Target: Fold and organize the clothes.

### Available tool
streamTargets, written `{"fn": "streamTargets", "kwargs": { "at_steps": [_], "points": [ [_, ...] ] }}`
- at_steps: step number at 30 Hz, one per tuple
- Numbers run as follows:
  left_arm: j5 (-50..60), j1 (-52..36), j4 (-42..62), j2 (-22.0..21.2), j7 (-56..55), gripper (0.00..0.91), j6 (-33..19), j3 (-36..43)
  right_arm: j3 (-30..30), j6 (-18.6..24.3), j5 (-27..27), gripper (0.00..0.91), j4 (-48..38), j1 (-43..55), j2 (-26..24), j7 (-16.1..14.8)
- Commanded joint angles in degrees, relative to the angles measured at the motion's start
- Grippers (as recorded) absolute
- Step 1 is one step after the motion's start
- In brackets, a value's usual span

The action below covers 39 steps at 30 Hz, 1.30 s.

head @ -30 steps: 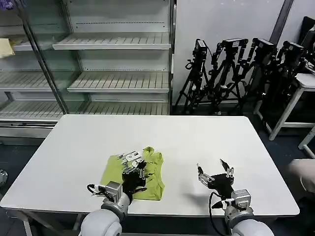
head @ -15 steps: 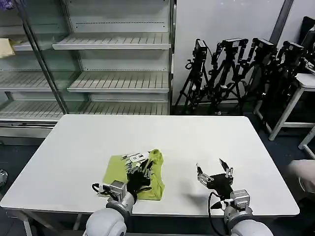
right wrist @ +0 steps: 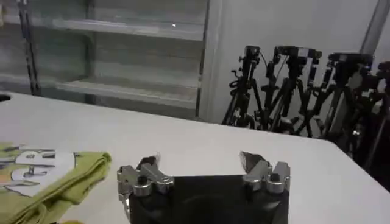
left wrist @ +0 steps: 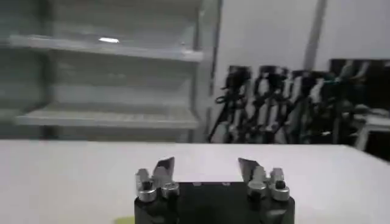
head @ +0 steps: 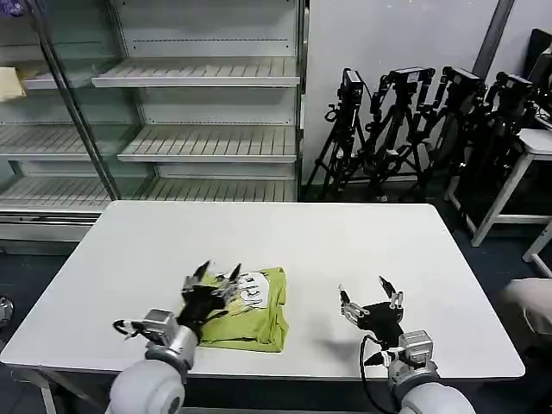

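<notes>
The clothes are one lime yellow-green T-shirt [head: 255, 316], lying folded into a small bundle near the front edge of the white table [head: 345, 241]. A white printed patch [head: 251, 289] faces up on its top layer. My left gripper [head: 218, 272] hovers open high over the bundle's left end, with nothing between its fingers. In the left wrist view the left gripper [left wrist: 206, 165] is open above bare table. My right gripper [head: 363, 289] is open and empty over bare table, to the right of the shirt. In the right wrist view the right gripper [right wrist: 201, 159] has the shirt [right wrist: 67, 179] off to its side.
Empty metal shelves [head: 207, 142] stand behind the table on the left, with a small pale cloth [head: 10, 83] on one. Camera tripods [head: 414, 129] crowd the wall behind on the right. A second white table [head: 536, 142] stands at the far right.
My left gripper has let go of the raised shirt flap and drawn back to the left. The flap now lies flat with its printed patch up. The right arm has barely moved.
</notes>
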Motion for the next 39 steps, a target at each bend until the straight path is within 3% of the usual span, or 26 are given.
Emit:
{"fn": "streamTargets", "kwargs": {
  "at_steps": [1, 15, 16, 17, 33, 39],
  "points": [
    [1.00, 4.97, 5.13, 0.17, -2.83, 0.907, 3.26, -8.35, -0.14, 0.14, 0.05, 0.907, 0.18, 0.02, -0.49, -0.09],
    [-2.50, 2.82, 10.65, -0.88, 1.21, 0.907, 3.27, -7.04, -0.24, 0.43, 0.19, 0.907, -0.18, 0.17, -0.78, -0.18],
    [-2.46, 2.61, 11.07, -0.97, 0.63, 0.202, 3.28, -6.76, -0.16, 0.42, 0.22, 0.907, -0.21, 0.17, -0.81, -0.19],
    [-2.71, 2.52, 11.24, -1.05, 0.60, 0.030, 3.27, -6.58, -0.09, 0.42, 0.24, 0.907, -0.23, 0.17, -0.92, -0.19],
    [-2.98, 2.97, 11.04, -1.97, 0.42, 0.010, 3.23, -5.72, -0.32, 0.42, 0.20, 0.907, -0.32, 0.20, -0.60, -0.28],
    [1.99, 3.07, 11.54, 1.04, 3.35, 0.010, 3.06, -9.17, -0.09, 0.48, 0.25, 0.907, 0.07, 0.00, -0.86, -0.28]
  ]
}}
